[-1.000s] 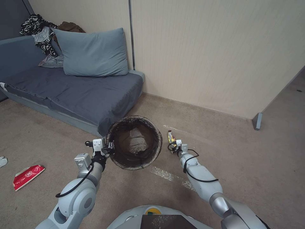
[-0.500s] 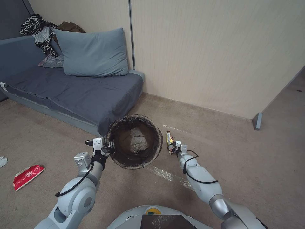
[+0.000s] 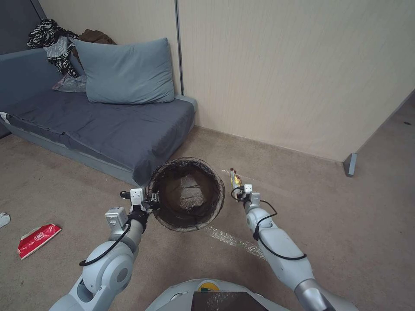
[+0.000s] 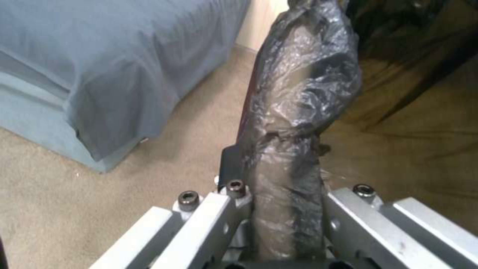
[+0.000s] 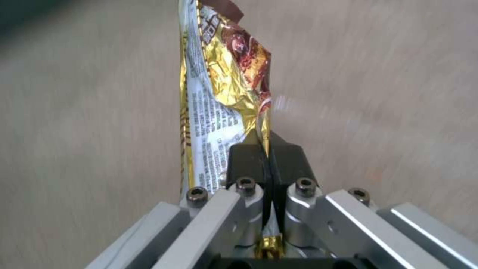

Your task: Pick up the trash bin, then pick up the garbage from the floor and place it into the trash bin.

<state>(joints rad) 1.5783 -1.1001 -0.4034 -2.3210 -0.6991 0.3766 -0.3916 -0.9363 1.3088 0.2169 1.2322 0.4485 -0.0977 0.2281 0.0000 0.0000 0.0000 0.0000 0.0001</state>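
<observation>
The trash bin (image 3: 186,196), round with a dark liner over its rim, hangs above the carpet in the middle of the head view. My left gripper (image 3: 152,202) is shut on its rim at the bin's left side; the left wrist view shows the bag-wrapped rim (image 4: 291,123) clamped between the fingers. Just right of the bin, my right gripper (image 3: 239,188) is shut on a gold-and-white snack wrapper (image 3: 234,177), a piece of the garbage. The right wrist view has the wrapper (image 5: 219,97) pinched between black fingertips (image 5: 249,158), raised over the carpet. Another piece, a red-and-white wrapper (image 3: 36,239), lies on the floor far left.
A low blue-grey sofa bed (image 3: 99,125) with a pillow (image 3: 125,71) and a heap of clothes (image 3: 54,41) stands close behind the bin. A beige wall (image 3: 294,77) runs behind. Shiny tape strips (image 3: 233,239) cross the carpet. A pale scrap (image 3: 3,219) lies at the left edge.
My right gripper has lifted the snack wrapper nearly straight up. The bin and left gripper have shifted slightly right.
</observation>
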